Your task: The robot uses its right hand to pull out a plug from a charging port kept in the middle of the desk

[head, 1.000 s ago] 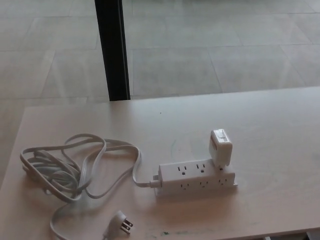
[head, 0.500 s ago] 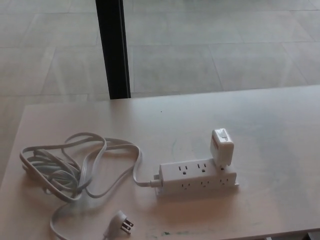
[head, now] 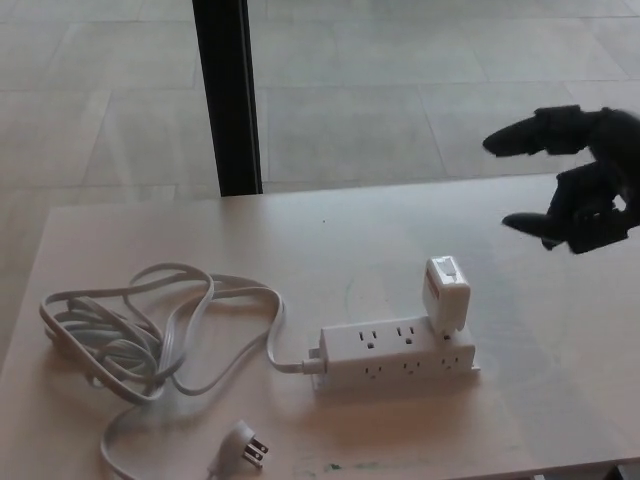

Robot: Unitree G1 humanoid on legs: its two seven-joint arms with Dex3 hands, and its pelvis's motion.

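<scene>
One plug in power strip, right robot hand seemingly apart, fingers spread

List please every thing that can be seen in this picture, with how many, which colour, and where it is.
power strip: one, white, middle of the desk, toward the near edge
plug adapter: one, white, block-shaped, standing in the right end of the power strip
cord: one, white, lying in loose loops on the left part of the desk, joined to the left end of the power strip
cord plug: one, white with metal prongs, lying unplugged near the front edge of the desk
desk: one, pale wood
pillar: one, black, upright behind the desk
floor: grey tiles, beyond the desk
right hand: one, black, open, in the air above the right side of the desk, touching nothing
</scene>
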